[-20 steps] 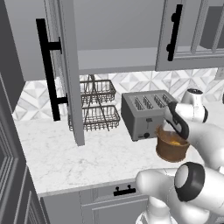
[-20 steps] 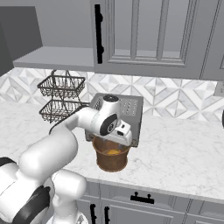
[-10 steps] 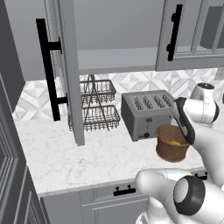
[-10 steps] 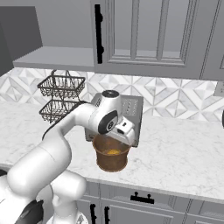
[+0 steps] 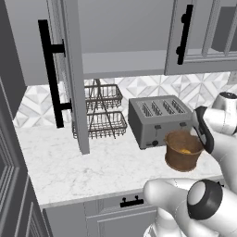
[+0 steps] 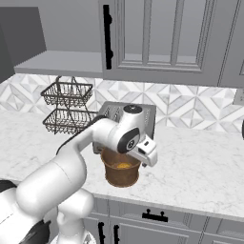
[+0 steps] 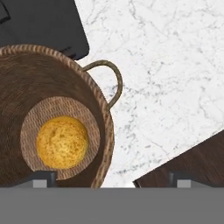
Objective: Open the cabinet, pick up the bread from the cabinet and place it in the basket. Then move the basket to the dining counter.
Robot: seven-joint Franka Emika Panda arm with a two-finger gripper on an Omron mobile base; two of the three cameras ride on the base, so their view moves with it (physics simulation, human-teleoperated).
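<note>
We are looking across the white marbled counter, its top veined in pale grey, and we are reading no brand, label or writing on anything here. Above it the cabinet is hanging with its grey door swung open toward us, the long black bar handle standing vertical on the door's face; in the right base view we are seeing the neighbouring glass-paned door shut, with its own black bar. Under the counter we are catching grey drawer fronts with a short black pull.

Next down in size, the silver four-slot toaster is sitting against the patterned backsplash, boxy and smooth. To its left the black two-tier wire rack is standing partly behind the open door's edge.

Just in front of the toaster the basket is resting on the counter, round, brown, tightly woven, with a small loop handle on its side. The white arm is crossing right beside it and covering part of its rim in the right base view.

We are hovering directly above with the gripper, its two tips spread wide apart on either side of the basket's wall and gripping nothing.

Smallest of all, the bread, a rough golden round lump, is lying on the basket's woven bottom.
</note>
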